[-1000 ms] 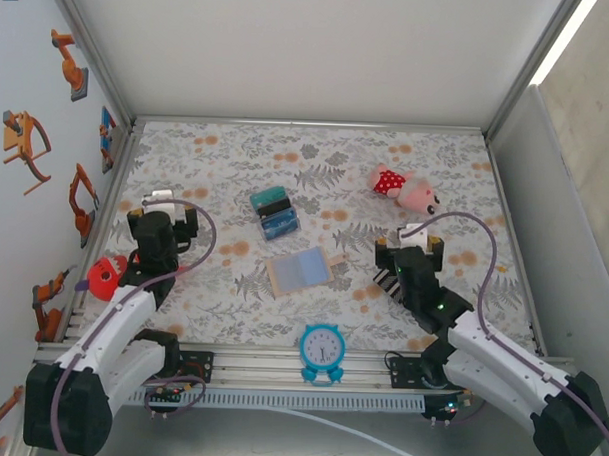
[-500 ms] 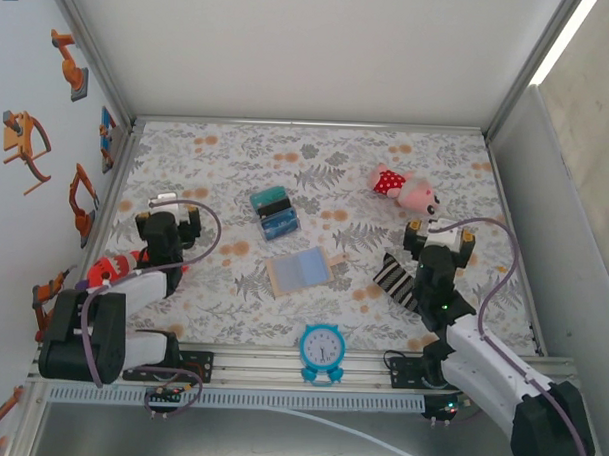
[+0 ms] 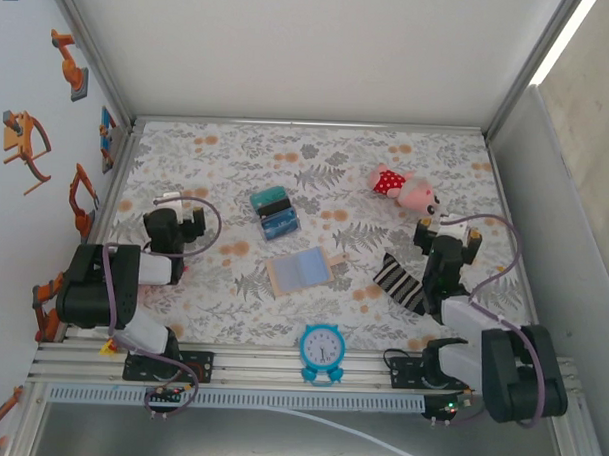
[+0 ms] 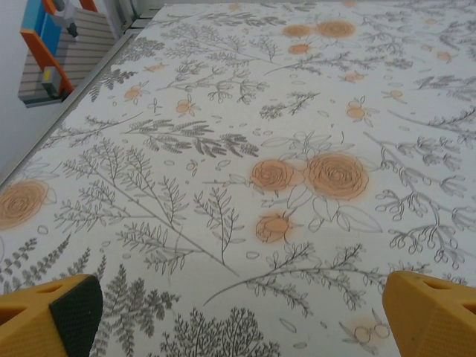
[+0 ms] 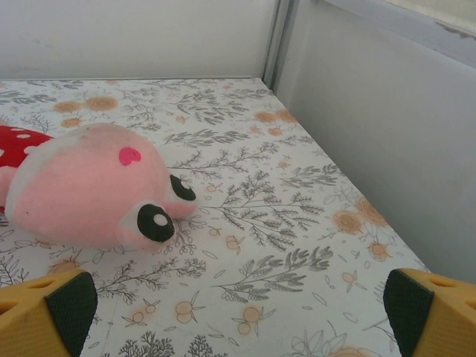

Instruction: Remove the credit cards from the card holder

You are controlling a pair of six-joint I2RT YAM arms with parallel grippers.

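Both spread and empty, left pincer (image 3: 175, 211) and right pincer (image 3: 446, 235) flank the open card holder (image 3: 299, 270) on the surface (image 3: 417, 162) between them, long axis roughly near-far; credit cards (image 3: 274, 213) are still inside it.

Both arms are folding back toward their bases. The left arm (image 3: 107, 286) is doubling up at the near-left edge of the bench (image 3: 227, 165), and its elbow is now covering the red toy that lay beside it (no longer visible from above). The right arm (image 3: 481, 339) is tucking in and swinging rightward, so the striped sock (image 3: 398, 281) is now lying fully uncovered. The left fingers (image 4: 44, 320) are sitting slightly farther right, and the right fingers (image 5: 435, 309) are sitting closer to the side wall.
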